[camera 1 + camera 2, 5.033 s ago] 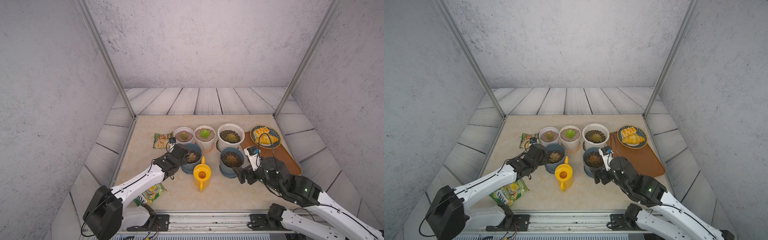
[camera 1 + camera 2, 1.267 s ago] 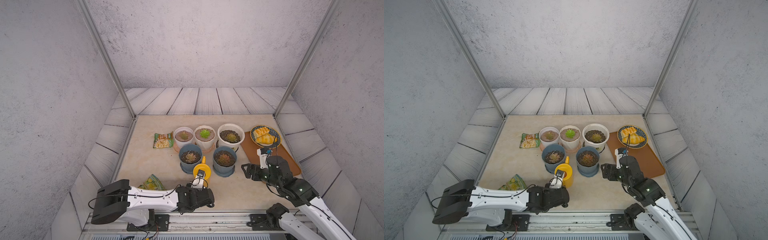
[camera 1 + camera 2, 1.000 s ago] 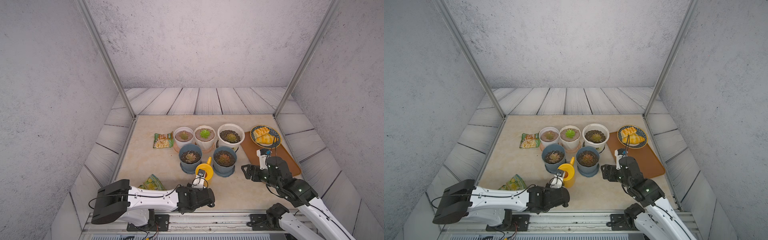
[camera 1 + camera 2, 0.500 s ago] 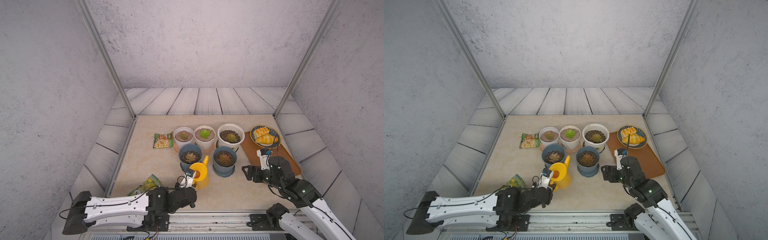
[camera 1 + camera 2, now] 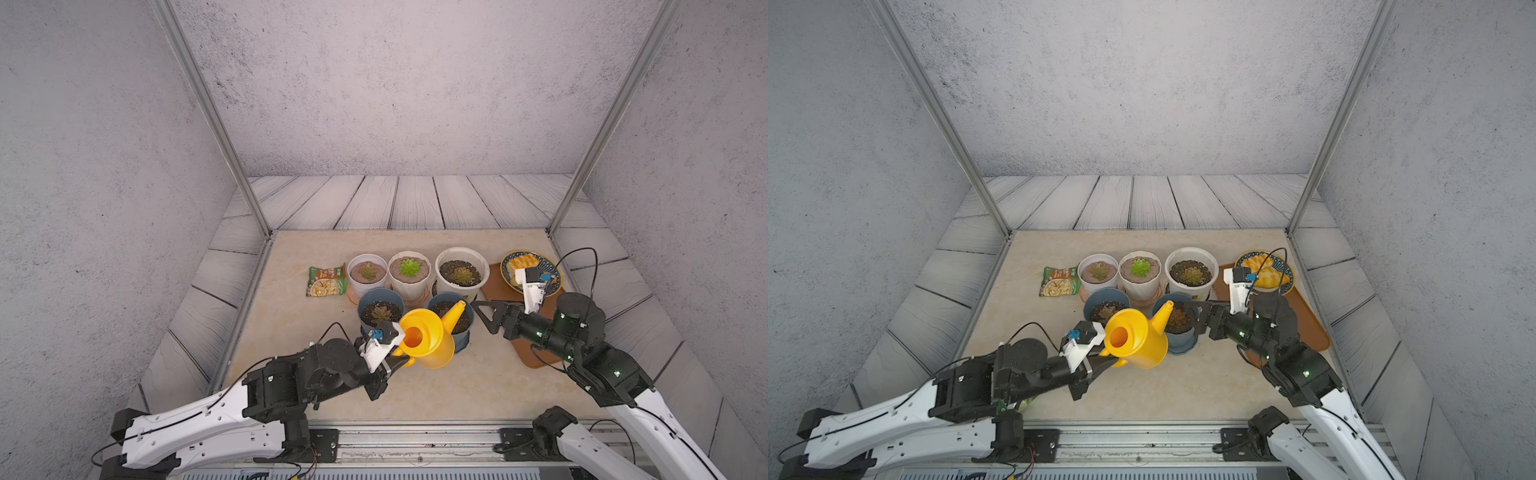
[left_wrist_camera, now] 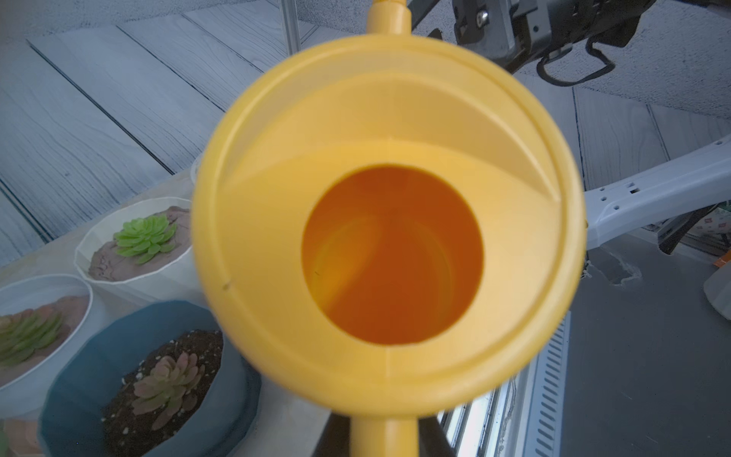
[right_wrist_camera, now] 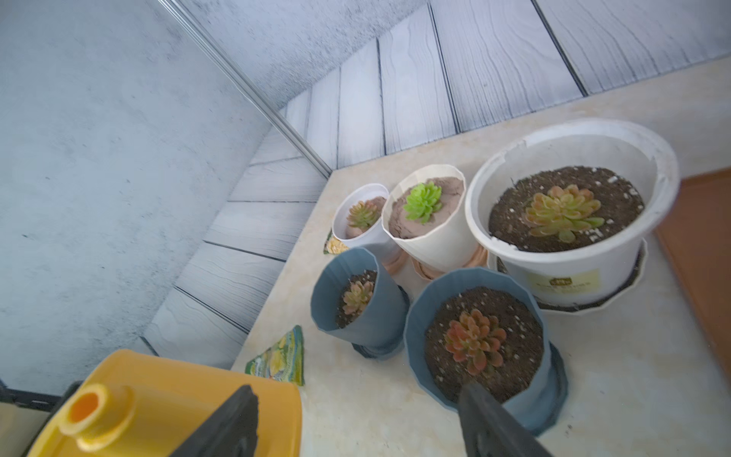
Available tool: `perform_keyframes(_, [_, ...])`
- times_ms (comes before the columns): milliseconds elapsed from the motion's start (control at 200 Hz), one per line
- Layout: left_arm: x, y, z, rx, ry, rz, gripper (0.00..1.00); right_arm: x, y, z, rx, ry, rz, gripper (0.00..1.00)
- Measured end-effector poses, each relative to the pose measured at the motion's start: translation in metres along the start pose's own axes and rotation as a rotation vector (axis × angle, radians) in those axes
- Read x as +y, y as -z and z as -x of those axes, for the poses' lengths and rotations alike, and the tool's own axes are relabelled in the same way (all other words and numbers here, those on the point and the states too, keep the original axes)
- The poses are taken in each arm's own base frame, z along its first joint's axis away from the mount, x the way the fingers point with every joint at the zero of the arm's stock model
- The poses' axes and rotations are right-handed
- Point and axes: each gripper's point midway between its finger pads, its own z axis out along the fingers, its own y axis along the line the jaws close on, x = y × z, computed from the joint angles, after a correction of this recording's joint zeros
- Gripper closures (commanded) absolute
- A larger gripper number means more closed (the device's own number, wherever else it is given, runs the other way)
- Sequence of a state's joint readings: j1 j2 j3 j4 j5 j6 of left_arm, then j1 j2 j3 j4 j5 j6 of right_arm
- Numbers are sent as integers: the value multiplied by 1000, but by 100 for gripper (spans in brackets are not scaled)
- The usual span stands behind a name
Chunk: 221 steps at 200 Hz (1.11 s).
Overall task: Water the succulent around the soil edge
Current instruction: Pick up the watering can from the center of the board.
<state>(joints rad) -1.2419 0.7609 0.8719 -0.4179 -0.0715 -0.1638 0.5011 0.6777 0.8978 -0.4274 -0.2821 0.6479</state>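
Your left gripper (image 5: 397, 360) pinches the handle (image 6: 385, 435) of the yellow watering can (image 5: 428, 340), low in the centre of both top views. The jaws are pressed onto the handle and in plain view at the can's left side. The can tilts toward the pots and appears to hang clear of the table. No water shows at its spout (image 5: 1166, 309).

Your right gripper (image 7: 358, 391) is spread wide and holds nothing. It sits just right of centre in the top views, its fingers pointing at the near-right blue pot (image 7: 413, 340).

In both top views the spout tip lies over that pot's dark soil (image 7: 514, 316). In the right wrist view the spout sits at the lower left of the frame, apart from the pot, so you cannot be sure it is truly above the soil. The reddish succulent (image 7: 472, 346) stands in the middle of that pot.

This looks like the approach, just before the pour. Next, bring the spout tip low over the ring of soil between rim and rosette. Then tip the can slowly and trace around the edge, keeping the stream off the leaves. Keep the empty gripper clear of the spout's path.
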Motion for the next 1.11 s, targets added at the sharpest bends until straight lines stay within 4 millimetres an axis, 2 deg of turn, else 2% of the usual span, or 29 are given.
perform_keyframes(70, [6, -5, 3, 13, -2, 2, 100, 8, 4, 12, -43, 7, 21, 16])
perform_keyframes(190, [18, -12, -2, 45, 7, 15, 100, 16, 12, 29, -118, 18, 37, 16])
perform_keyframes(280, [19, -17, -5, 59, 8, 8, 100, 21, 14, 38, -159, 16, 53, 16])
perform_keyframes(410, [13, -26, -7, 74, 4, -31, 100, 22, -2, 46, -168, 1, 68, 17])
perform_keyframes(535, [12, -35, -5, 92, -2, -38, 100, 12, -29, 39, -107, -22, 49, 17])
perform_keyframes(641, [11, -38, 8, 84, -14, -38, 100, -6, -46, 23, -57, -45, 10, 17])
perform_keyframes(951, [16, -30, 27, 33, -98, -8, 100, -29, -47, 8, -87, -65, -36, 17])
perform_keyframes(1106, [15, -14, 58, -102, -153, 3, 100, -31, -44, 4, -90, -65, -40, 17])
